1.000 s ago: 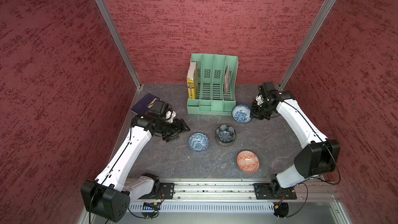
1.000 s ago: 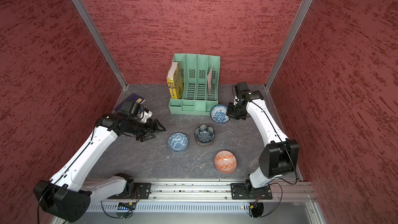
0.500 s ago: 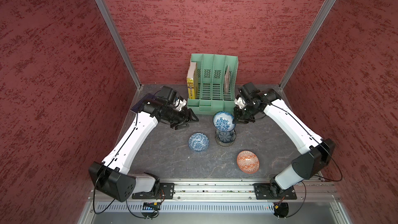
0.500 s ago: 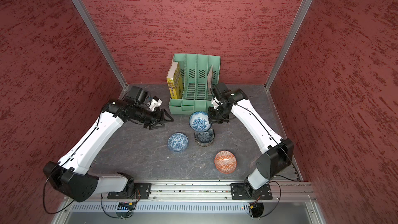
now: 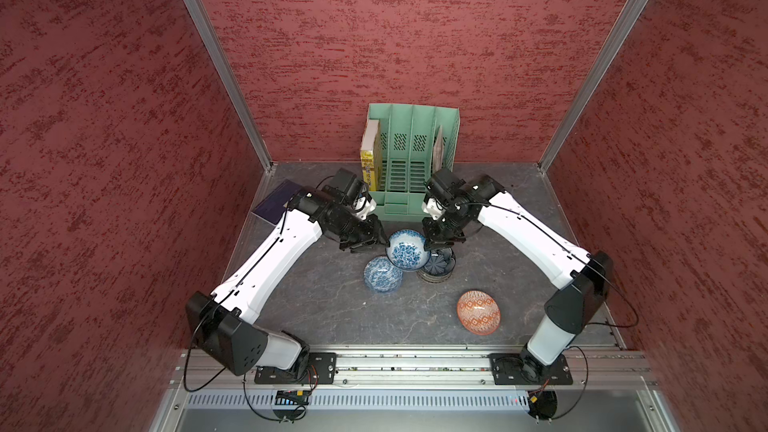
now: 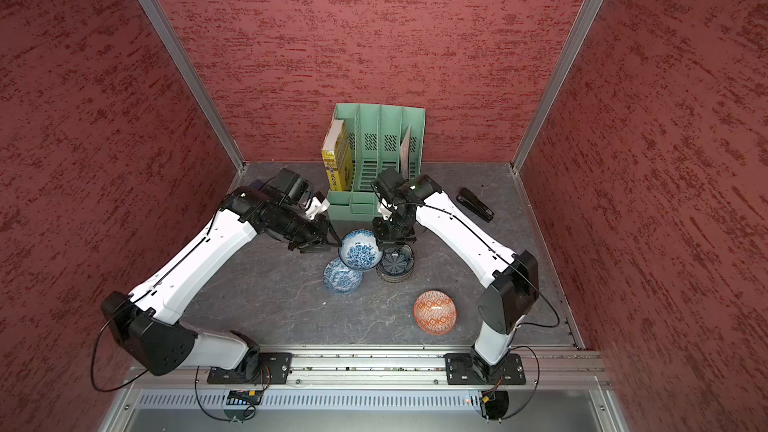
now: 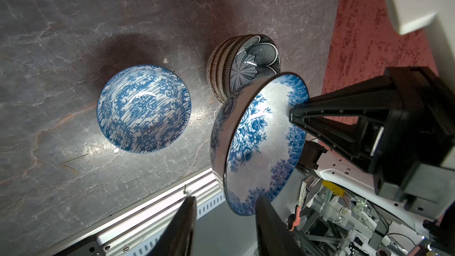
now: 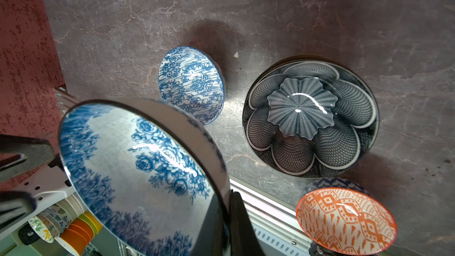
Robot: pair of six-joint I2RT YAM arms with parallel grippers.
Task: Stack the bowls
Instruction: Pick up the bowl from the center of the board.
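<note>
The right gripper clamps the right rim of the tilted rose-patterned bowl; the left gripper, jaws apart, straddles its left rim.

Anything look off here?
Yes: the blue floral bowl hangs tilted in mid-air, pinched at its rim by the right end effector, with the left end effector open astride the opposite rim. Two arms on one bowl near the stack looks odd.

Tilted blue bowl hangs beside dark stack.
</note>
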